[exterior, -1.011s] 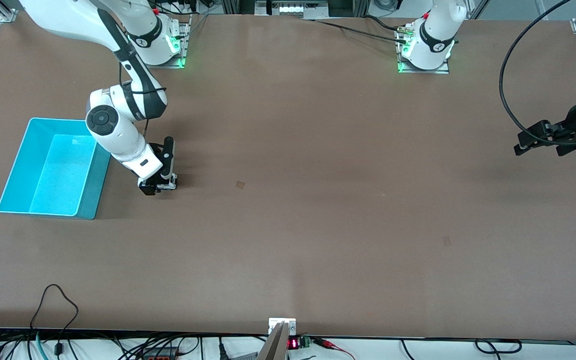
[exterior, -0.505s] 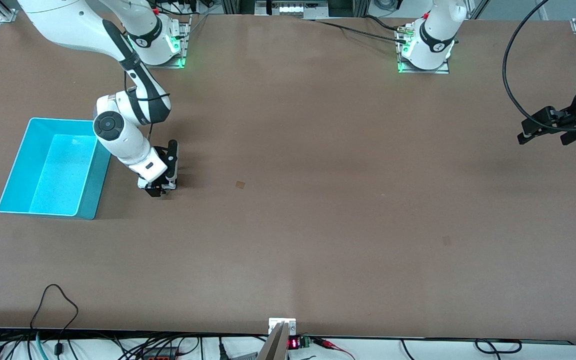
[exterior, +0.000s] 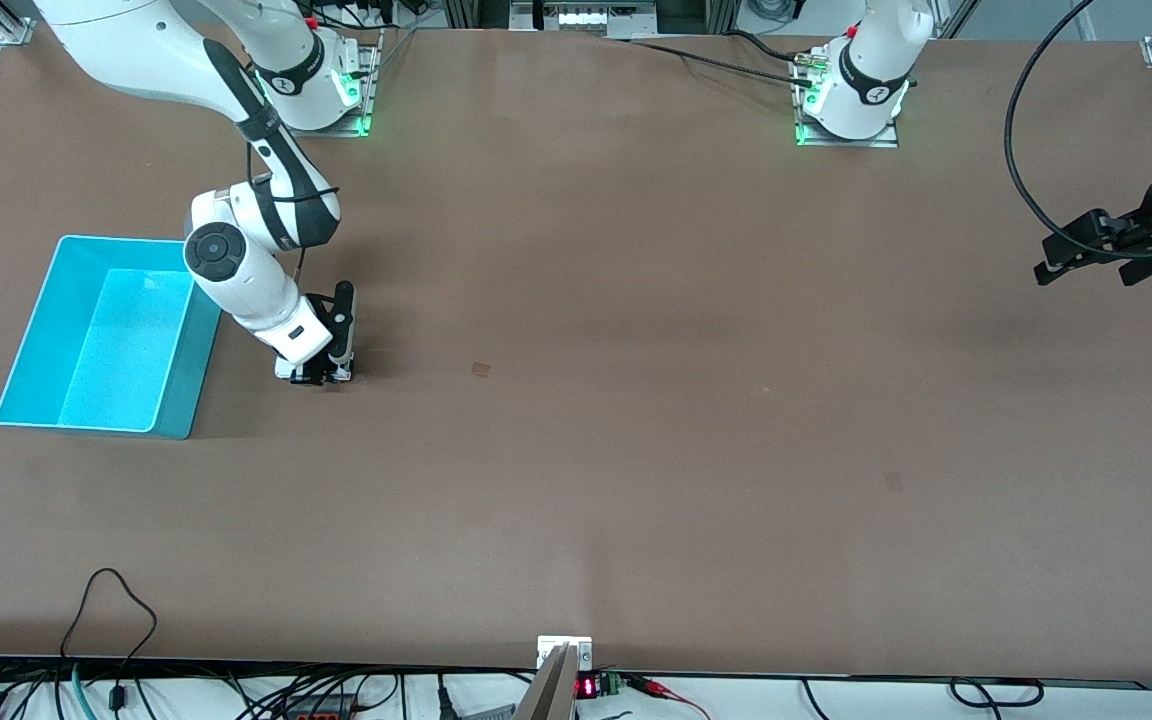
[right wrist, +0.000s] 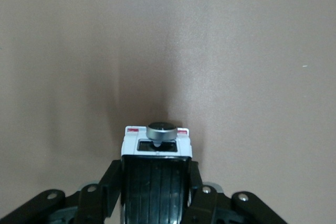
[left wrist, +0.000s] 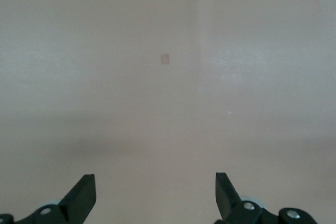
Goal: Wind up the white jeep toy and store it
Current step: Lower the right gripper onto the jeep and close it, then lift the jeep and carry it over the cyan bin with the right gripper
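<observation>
The right gripper [right wrist: 156, 192] is closing its two fingers [right wrist: 110, 182] on the sides of the white jeep toy [right wrist: 156, 179], which is standing on the table [exterior: 636, 450] just beside the cyan bin [exterior: 41, 330], toward the right arm's end. In the right wrist view the pads are pressing the body symmetrically, and the spare wheel [right wrist: 161, 129] at the car's end is pointing away from the wrist. For winding well, I think the arm should be keeping the wheels pressed on the table and pulling straight along the car's axis, without tilting. The left gripper [left wrist: 156, 198] is waiting with wide jaws over bare table at the left arm's end, holding nothing.
</observation>
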Robot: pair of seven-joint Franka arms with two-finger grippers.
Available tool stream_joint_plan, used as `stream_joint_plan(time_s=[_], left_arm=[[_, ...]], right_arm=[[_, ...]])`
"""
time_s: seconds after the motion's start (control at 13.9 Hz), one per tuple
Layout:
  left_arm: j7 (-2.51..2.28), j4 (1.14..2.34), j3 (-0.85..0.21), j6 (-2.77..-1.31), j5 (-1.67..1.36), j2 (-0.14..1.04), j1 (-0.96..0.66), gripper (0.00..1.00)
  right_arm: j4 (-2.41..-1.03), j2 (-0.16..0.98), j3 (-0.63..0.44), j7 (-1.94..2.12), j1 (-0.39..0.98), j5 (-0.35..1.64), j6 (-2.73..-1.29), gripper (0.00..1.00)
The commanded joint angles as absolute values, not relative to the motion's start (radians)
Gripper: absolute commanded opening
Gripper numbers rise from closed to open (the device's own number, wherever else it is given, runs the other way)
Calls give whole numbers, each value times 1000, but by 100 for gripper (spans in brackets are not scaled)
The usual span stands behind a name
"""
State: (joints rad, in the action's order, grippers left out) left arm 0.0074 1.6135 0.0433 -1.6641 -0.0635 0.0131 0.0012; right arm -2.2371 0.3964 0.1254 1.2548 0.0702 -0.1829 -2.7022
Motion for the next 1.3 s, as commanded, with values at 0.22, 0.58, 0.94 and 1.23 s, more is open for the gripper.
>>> stream_joint_plan(time_s=[0.22,0.58,0.94,1.23], left_arm=[[-6,1641,31,-1620,-55,-21,-12,100],[-8,1641,31,-1606,-25,-20,-11,100],[-9,1644,31,-1606,-26,-25,-11,100],[-11,1646,31,-1603,-29,-25,-2,100]], right_arm=[[-2232,345,124,1083,61,-187,-2694,2],[-2192,301,114,734,9,-181,-2611,0],[-2108,293,81,461,-8,-183,-2443,0],[-2060,287,75,243,-11,-181,-2341,0]])
